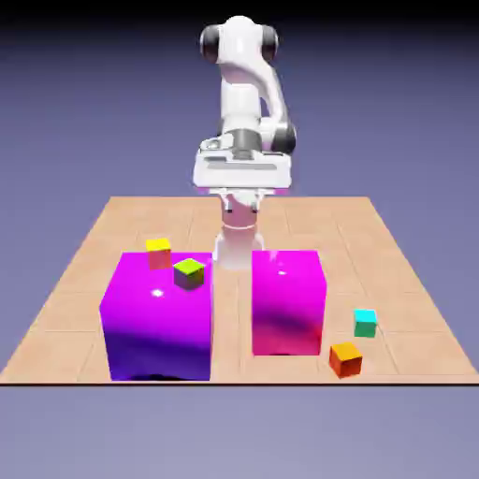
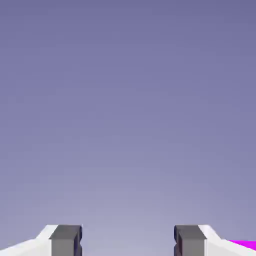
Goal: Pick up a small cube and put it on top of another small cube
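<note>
Several small cubes show in the exterior view. A lime-green cube [image 1: 189, 272] rests near the far right corner of the left magenta block [image 1: 157, 323]. A yellow-and-red cube [image 1: 159, 253] stands at that block's far edge; whether on it or behind it I cannot tell. A cyan cube [image 1: 365, 323] and an orange cube [image 1: 345, 359] lie on the table at the exterior view's right. My gripper [image 1: 241, 190] hangs high above the table's far side, away from every cube. In the hand view the gripper [image 2: 127, 241] is open, with only backdrop between its fingertips [image 2: 65, 240].
A second big magenta block [image 1: 287, 301] stands right of the middle, with a narrow gap between it and the left block. A sliver of magenta [image 2: 244, 244] shows at the hand view's lower right. The wooden table [image 1: 309, 220] ends close in front of the blocks.
</note>
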